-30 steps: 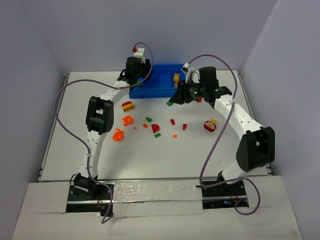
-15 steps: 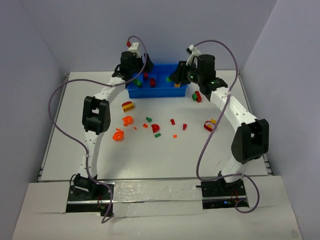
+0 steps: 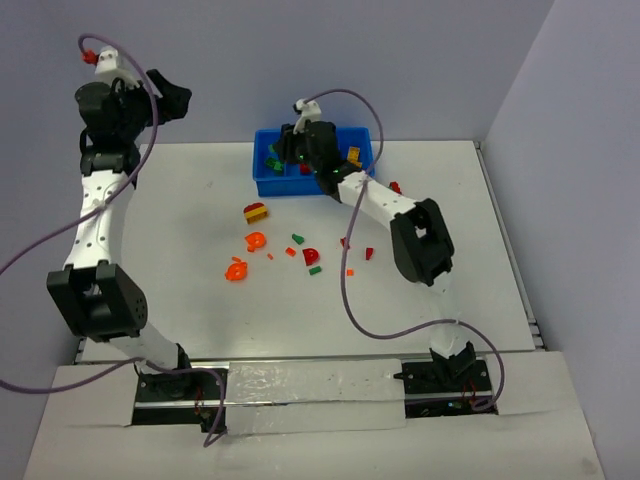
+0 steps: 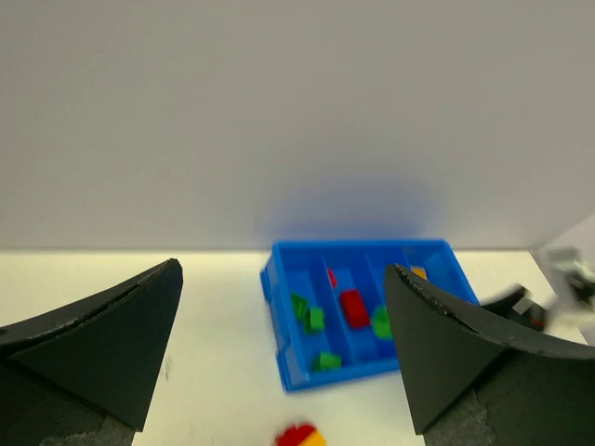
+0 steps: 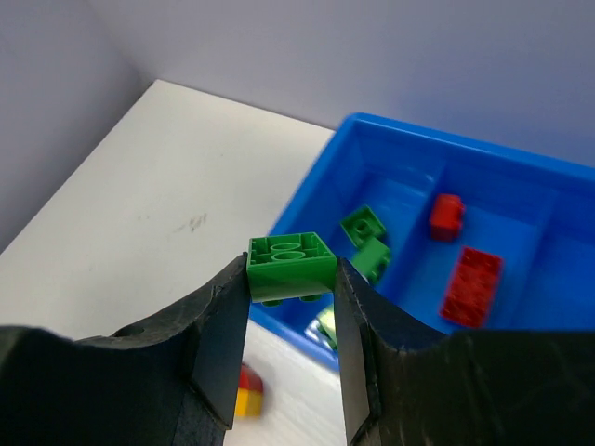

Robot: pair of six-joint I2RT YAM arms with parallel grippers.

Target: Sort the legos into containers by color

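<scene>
The blue tray (image 3: 262, 183) stands at the back of the table, its four containers side by side. My right gripper (image 3: 284, 150) hovers over the tray's left end, shut on a green lego brick (image 5: 291, 268) just above the near wall (image 5: 290, 327). Green pieces (image 5: 364, 234) lie in the leftmost container and red pieces (image 5: 471, 283) in the one beside it. My left gripper (image 3: 168, 100) is raised high at the far left, open and empty, with the tray (image 4: 288, 367) far below it. Loose legos (image 3: 256, 240) lie scattered in front of the tray.
On the table lie a red-and-yellow piece (image 3: 256, 212), orange arches (image 3: 237, 269), a red arch (image 3: 311, 256), small green (image 3: 297, 238) and red (image 3: 345, 243) bits, and a red piece (image 3: 394, 187) right of the tray. Grey walls enclose the table.
My left gripper has opened and swung up and away from the tray to the far left. My right gripper has carried the green brick leftward across the tray.
</scene>
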